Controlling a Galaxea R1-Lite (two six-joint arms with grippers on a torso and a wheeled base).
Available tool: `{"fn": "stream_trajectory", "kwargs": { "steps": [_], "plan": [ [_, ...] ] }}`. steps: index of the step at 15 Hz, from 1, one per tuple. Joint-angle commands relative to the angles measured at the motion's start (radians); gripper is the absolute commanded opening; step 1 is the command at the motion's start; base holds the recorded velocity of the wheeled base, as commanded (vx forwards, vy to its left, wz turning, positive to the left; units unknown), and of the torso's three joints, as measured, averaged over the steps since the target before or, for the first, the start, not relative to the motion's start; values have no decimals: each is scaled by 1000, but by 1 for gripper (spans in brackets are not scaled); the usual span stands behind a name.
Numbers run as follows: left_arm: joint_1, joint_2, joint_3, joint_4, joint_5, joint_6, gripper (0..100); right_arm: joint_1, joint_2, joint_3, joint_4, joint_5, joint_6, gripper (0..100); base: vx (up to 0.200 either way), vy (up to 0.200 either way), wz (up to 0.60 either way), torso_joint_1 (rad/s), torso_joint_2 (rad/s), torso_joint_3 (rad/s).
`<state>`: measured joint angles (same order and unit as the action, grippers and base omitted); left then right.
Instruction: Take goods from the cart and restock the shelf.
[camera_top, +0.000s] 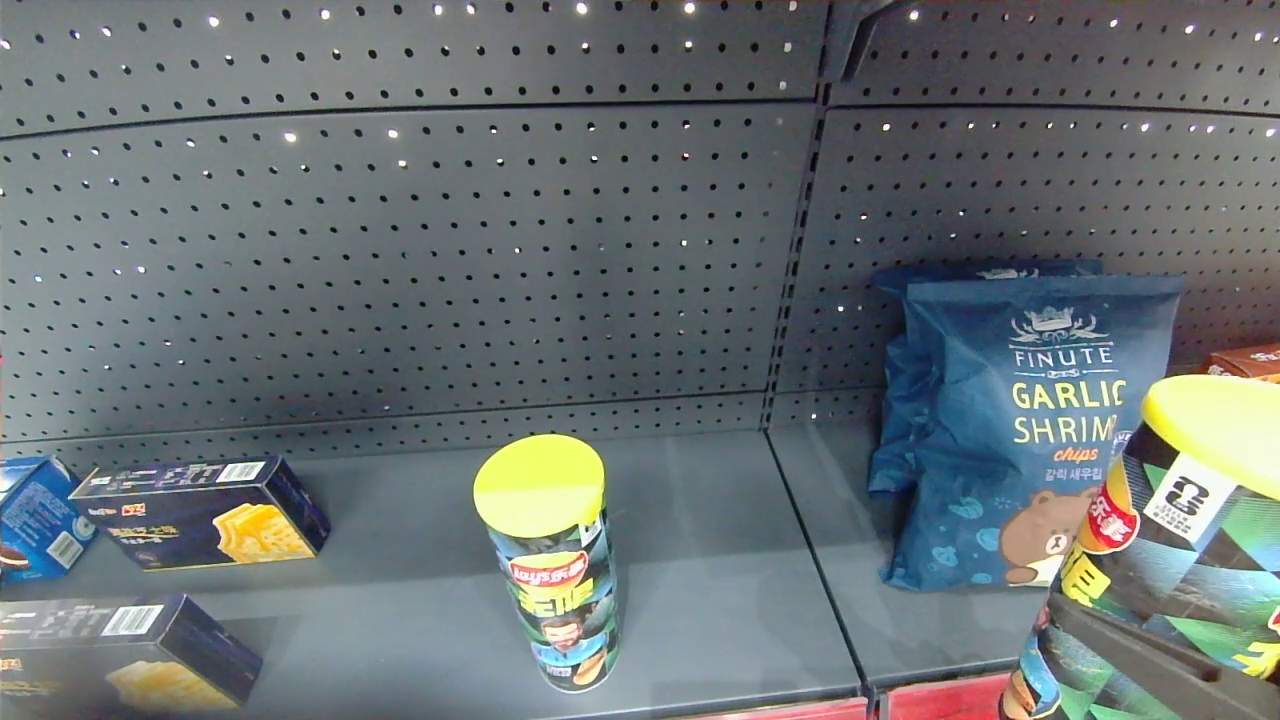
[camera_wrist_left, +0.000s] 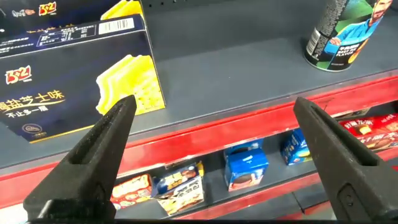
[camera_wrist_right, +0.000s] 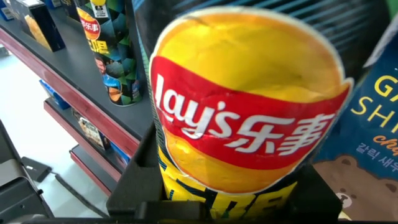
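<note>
A chip can with a yellow lid (camera_top: 555, 560) stands upright near the front of the grey shelf (camera_top: 700, 500); it also shows as the can on the shelf (camera_wrist_left: 342, 31) and the standing can (camera_wrist_right: 112, 56). My right gripper (camera_wrist_right: 230, 199) is shut on a second chip can (camera_top: 1170, 560), held upright in front of the shelf's right bay; the held can (camera_wrist_right: 249, 106) looms close to the wrist camera. My left gripper (camera_wrist_left: 214, 106) hangs open with nothing in it, just before the shelf's red front edge (camera_wrist_left: 249, 121) and near a dark cracker box (camera_wrist_left: 68, 74).
Blue shrimp chip bags (camera_top: 1020, 420) lean on the back panel in the right bay. Dark cracker boxes (camera_top: 205, 510) and a blue cookie box (camera_top: 35, 515) lie at the left. Bare shelf surrounds the standing can. Small boxes (camera_wrist_left: 245, 168) fill the lower shelf.
</note>
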<state>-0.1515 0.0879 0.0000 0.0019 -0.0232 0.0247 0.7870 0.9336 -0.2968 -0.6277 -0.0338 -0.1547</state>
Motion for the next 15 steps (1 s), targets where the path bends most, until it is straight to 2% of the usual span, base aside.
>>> {"fn": "stream_trajectory", "kwargs": {
  "steps": [1,5,10,11,13,15],
  "plan": [
    [0,6,0,0,-1,3,100,0,24,-18,0,2,0,0,0,0,0,0,0,0],
    [0,6,0,0,-1,0,100,8,88,-41,-15,5,4,0,0,0,0,0,0,0],
    [0,6,0,0,-1,0,100,9,237,-173,-26,-6,58,0,0,0,0,0,0,0],
    [0,6,0,0,-1,0,100,9,274,-220,-40,-37,58,0,0,0,0,0,0,0],
    [0,6,0,0,-1,0,100,9,309,-234,-41,-118,72,0,0,0,0,0,0,0],
    [0,6,0,0,-1,0,100,23,321,-232,-43,-144,119,0,0,0,0,0,0,0]
  ]
}}
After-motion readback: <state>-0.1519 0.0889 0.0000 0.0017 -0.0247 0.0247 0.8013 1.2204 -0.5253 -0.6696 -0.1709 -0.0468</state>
